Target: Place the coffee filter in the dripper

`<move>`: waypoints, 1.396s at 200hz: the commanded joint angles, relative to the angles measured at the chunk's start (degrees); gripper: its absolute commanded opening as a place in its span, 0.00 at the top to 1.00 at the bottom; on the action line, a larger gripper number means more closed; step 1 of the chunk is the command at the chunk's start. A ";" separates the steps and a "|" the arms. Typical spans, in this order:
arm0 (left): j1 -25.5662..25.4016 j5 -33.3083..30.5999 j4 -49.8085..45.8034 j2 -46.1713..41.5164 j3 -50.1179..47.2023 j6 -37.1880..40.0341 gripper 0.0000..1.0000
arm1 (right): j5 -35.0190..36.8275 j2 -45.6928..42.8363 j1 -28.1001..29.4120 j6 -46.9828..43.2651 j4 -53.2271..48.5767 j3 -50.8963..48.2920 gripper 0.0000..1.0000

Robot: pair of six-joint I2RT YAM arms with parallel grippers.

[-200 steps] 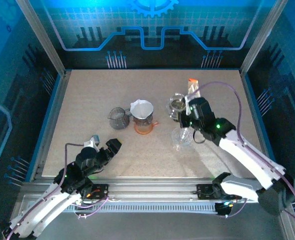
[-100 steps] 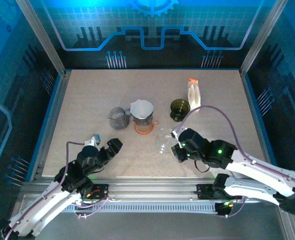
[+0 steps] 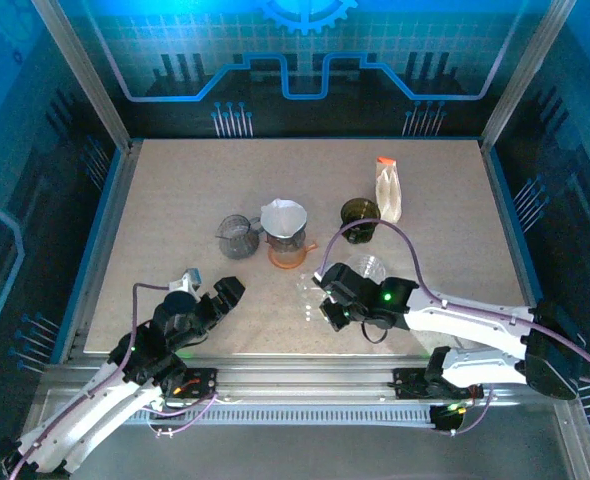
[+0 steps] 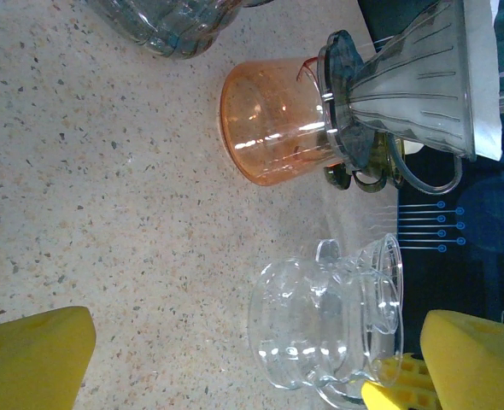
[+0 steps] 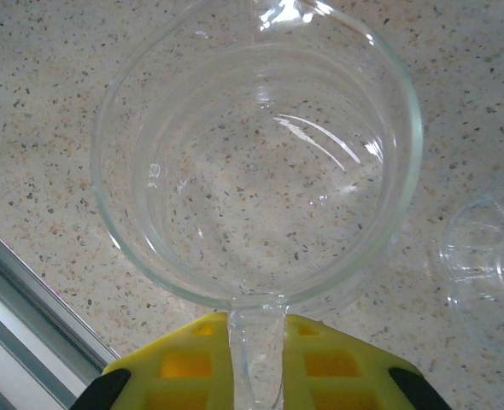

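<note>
Mid-table, just beyond both arms, the white coffee filter [image 3: 282, 214] sits inside the dripper [image 4: 406, 85]. The dripper stands upright on the orange cup [image 4: 269, 120], cone axis vertical and mouth up, with the paper's edge showing above the rim. By the look of it, the filter is already seated.

From the left gripper [image 3: 211, 285] it lies farther out and to the right. Those fingers are spread wide with nothing between them, and they face that way. The right gripper [image 5: 256, 346] is about as near, with the dripper farther out and a little to its left. Its pads, though, are pinched almost closed on the handle of the clear glass server [image 5: 256, 171], low over the table [image 3: 175, 190]. Whether the server rests on the table cannot be told.

If the paper needs pressing home, the free left arm looks the likelier one, coming straight down along the cone's axis.
</note>
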 commanded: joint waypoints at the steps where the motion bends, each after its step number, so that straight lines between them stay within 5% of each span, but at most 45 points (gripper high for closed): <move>1: -0.34 -0.61 1.68 0.08 -0.91 0.55 0.01 | -1.39 0.24 0.51 1.65 4.44 -1.18 0.88; 43: -0.34 -0.55 2.04 0.19 -1.48 0.49 0.01 | -1.87 0.88 0.61 2.92 5.41 -3.09 0.83; 130: -0.32 -0.11 3.18 2.07 -1.27 1.70 0.01 | -0.16 -0.15 0.59 3.71 5.61 -3.87 0.55; 212: -0.30 0.69 4.01 7.86 3.10 7.28 0.01 | 5.62 -10.27 -1.05 1.92 3.56 -4.39 0.32; 279: -0.34 3.42 7.77 11.78 2.19 6.87 0.01 | -0.62 -18.86 -17.44 2.48 1.19 -6.48 0.29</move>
